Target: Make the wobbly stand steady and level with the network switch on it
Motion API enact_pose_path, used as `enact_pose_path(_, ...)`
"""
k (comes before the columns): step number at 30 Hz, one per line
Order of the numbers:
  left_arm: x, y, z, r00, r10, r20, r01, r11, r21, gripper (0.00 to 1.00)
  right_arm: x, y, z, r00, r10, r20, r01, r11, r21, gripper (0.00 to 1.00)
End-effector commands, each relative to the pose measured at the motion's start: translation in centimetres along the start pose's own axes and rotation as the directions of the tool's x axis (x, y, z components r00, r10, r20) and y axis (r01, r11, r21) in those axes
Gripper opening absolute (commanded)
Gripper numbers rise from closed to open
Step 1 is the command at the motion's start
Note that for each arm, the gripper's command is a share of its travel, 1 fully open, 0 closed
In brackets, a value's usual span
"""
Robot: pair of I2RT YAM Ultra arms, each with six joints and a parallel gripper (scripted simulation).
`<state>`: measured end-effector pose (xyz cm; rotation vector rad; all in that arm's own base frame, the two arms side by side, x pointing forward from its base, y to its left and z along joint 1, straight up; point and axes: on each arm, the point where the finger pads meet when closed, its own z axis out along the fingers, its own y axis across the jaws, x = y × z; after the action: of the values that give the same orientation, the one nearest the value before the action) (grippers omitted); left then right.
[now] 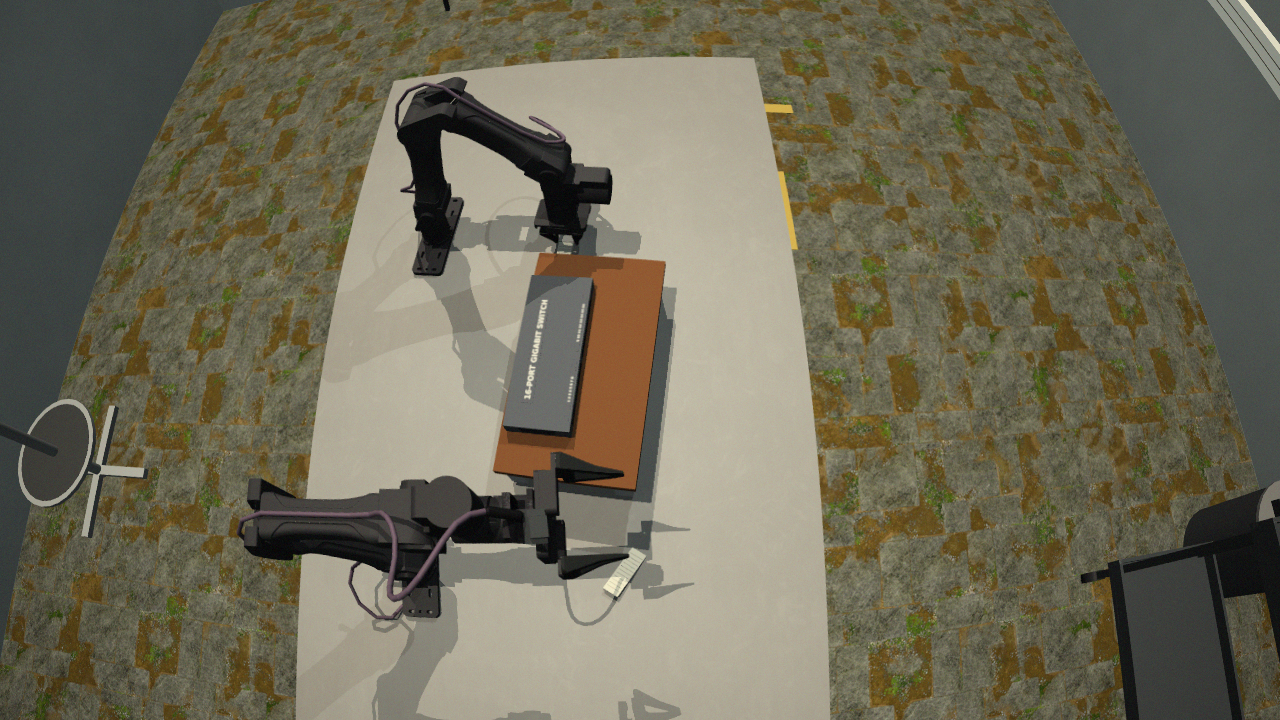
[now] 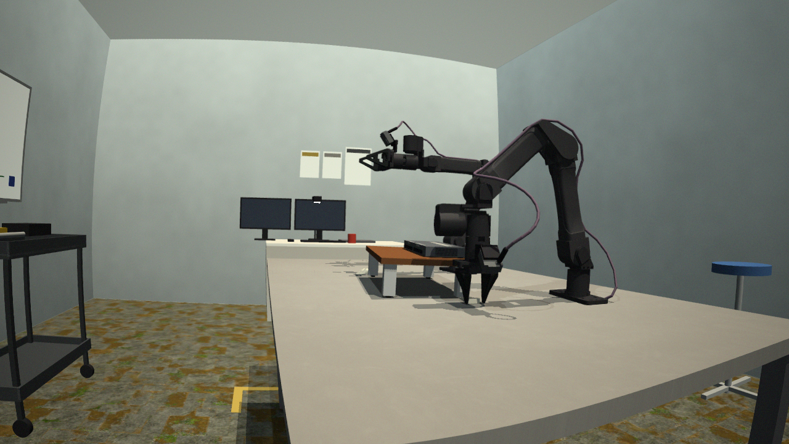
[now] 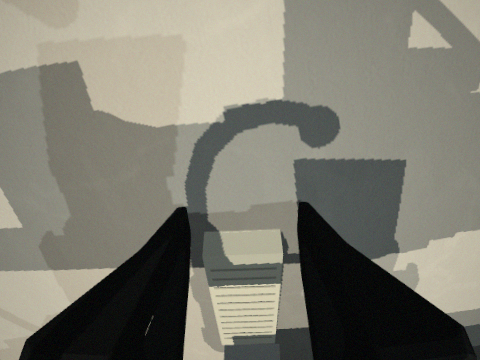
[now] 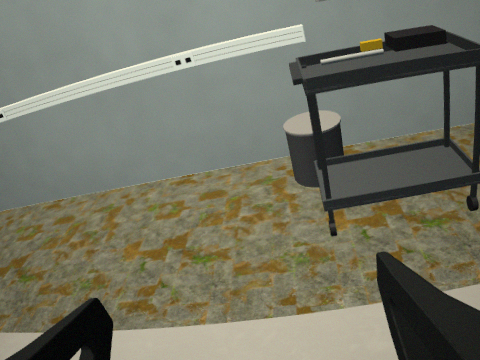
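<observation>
The stand [image 1: 595, 367] has a brown top on pale legs, and the dark network switch [image 1: 548, 355] lies on it along one long side. The stand [image 2: 405, 254] and switch [image 2: 433, 248] also show in the exterior view. My left gripper [image 1: 562, 240] points straight down at the table, just off one short end of the stand. Its fingers are open, with gaps on both sides of a pale ribbed wedge [image 3: 243, 287] that lies on the table between them. My right gripper [image 1: 590, 517] is open and empty, held high and level off the stand's other end. A second wedge [image 1: 623, 573] lies on the table below it.
A black cart [image 4: 394, 120] and a grey bin [image 4: 314, 143] stand on the floor beyond the table. In the exterior view two monitors [image 2: 292, 215] and a red cup [image 2: 351, 237] sit on a far desk, and a blue stool [image 2: 740, 269] stands at the right.
</observation>
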<state>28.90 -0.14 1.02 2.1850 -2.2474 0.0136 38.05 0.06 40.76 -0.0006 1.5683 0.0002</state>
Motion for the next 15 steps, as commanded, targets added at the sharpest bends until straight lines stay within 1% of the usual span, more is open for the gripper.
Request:
enact_pose_path(1, -0.3, 0.0, -0.5, 1.000, 0.006, 0.022, -0.006, 1.000, -0.001, 0.42, -1.8, 0.0, -1.0, 0.999, 0.004, 0.039, -0.003, 1.000, -0.004, 1.00)
enact_pose_path(2, -0.3, 0.0, -0.5, 1.000, 0.006, 0.022, -0.006, 1.000, -0.001, 0.42, -1.8, 0.0, -1.0, 0.999, 0.004, 0.039, -0.003, 1.000, -0.004, 1.00)
enact_pose_path(3, -0.3, -1.1, -2.2, 1.000, 0.006, 0.023, -0.007, 0.999, 0.046, 0.42, -1.8, 0.0, -1.0, 0.999, 0.004, 0.039, -0.003, 1.000, -0.004, 1.00)
enact_pose_path(5, -0.3, -0.6, -2.0, 1.000, 0.006, 0.023, -0.007, 1.000, 0.026, 0.42, -1.8, 0.0, -1.0, 0.999, 0.004, 0.039, -0.003, 1.000, -0.004, 1.00)
enact_pose_path(8, -0.3, -0.6, -2.5, 1.000, 0.007, 0.023, -0.007, 1.000, 0.025, 0.42, -1.8, 0.0, -1.0, 0.999, 0.004, 0.039, -0.003, 1.000, -0.004, 1.00)
enact_pose_path(9, -0.3, -1.0, -2.4, 1.000, 0.006, 0.023, -0.007, 0.999, 0.041, 0.42, -1.8, 0.0, -1.0, 0.999, 0.004, 0.039, -0.003, 1.000, -0.004, 1.00)
enact_pose_path(13, -0.3, -0.9, -2.2, 1.000, 0.006, 0.023, -0.007, 0.999, 0.034, 0.42, -1.8, 0.0, -1.0, 0.999, 0.004, 0.039, -0.003, 1.000, -0.004, 1.00)
enact_pose_path(14, -0.4, -0.3, -1.6, 1.000, 0.000, 0.020, 0.000, 1.000, 0.010, 0.42, -1.8, 0.0, -1.0, 0.999, 0.004, 0.039, -0.003, 1.000, -0.004, 1.00)
enact_pose_path(15, -0.3, -0.5, -3.7, 1.000, 0.006, 0.023, -0.007, 1.000, 0.025, 0.42, -1.8, 0.0, -1.0, 0.999, 0.004, 0.039, -0.003, 1.000, -0.004, 1.00)
